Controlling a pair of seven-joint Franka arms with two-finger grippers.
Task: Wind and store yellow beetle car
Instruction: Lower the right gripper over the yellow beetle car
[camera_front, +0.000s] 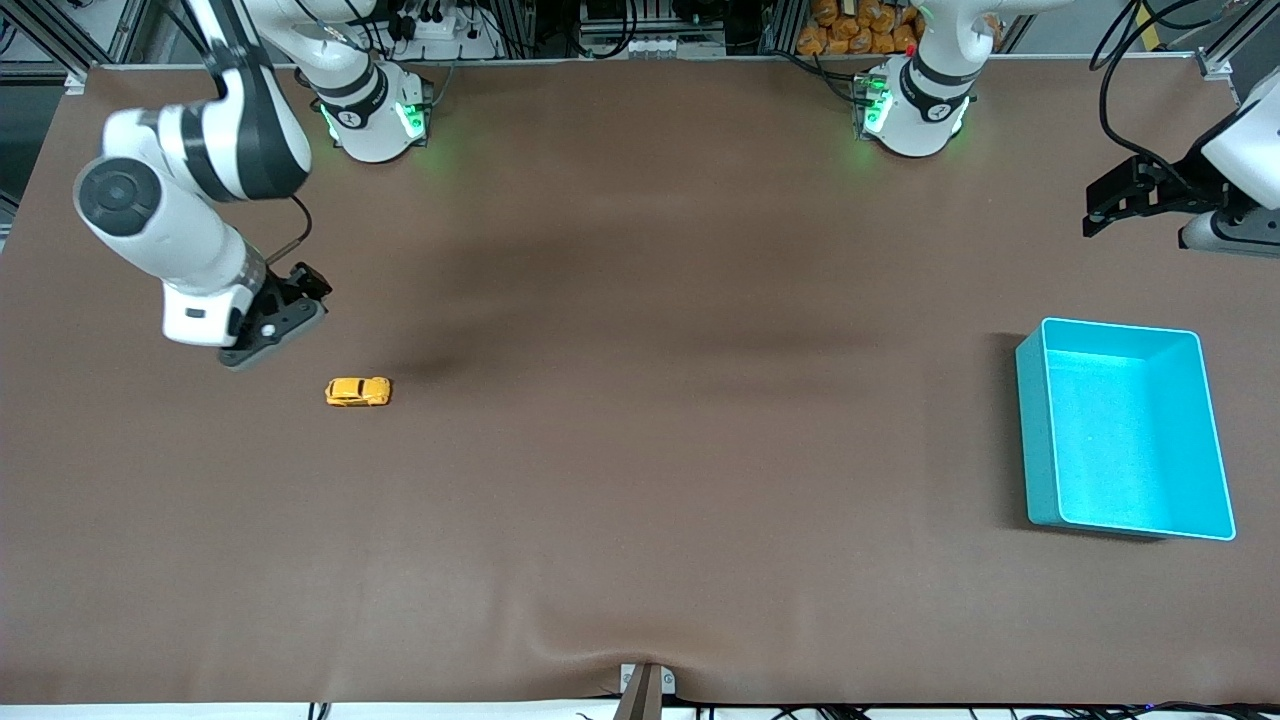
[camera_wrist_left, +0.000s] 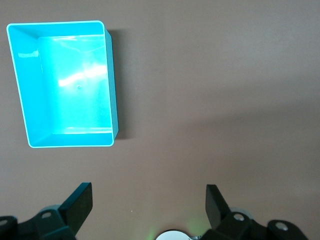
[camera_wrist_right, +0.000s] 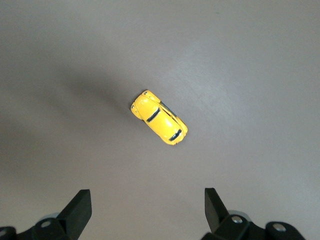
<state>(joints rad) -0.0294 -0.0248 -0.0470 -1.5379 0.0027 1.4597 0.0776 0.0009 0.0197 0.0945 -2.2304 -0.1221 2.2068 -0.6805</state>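
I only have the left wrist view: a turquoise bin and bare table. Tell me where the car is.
Observer: The yellow beetle car sits on its wheels toward the right arm's end of the table.
Operator: Give me the right gripper's position.
Observer: The right gripper hovers beside the car, jaws open, empty.
Operator: Now place the bin for me.
Observer: The turquoise bin sits empty at the left arm's end; the left gripper waits open above the table there.

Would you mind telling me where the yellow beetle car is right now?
The yellow beetle car sits on its wheels on the brown table toward the right arm's end, beside the raised right gripper.
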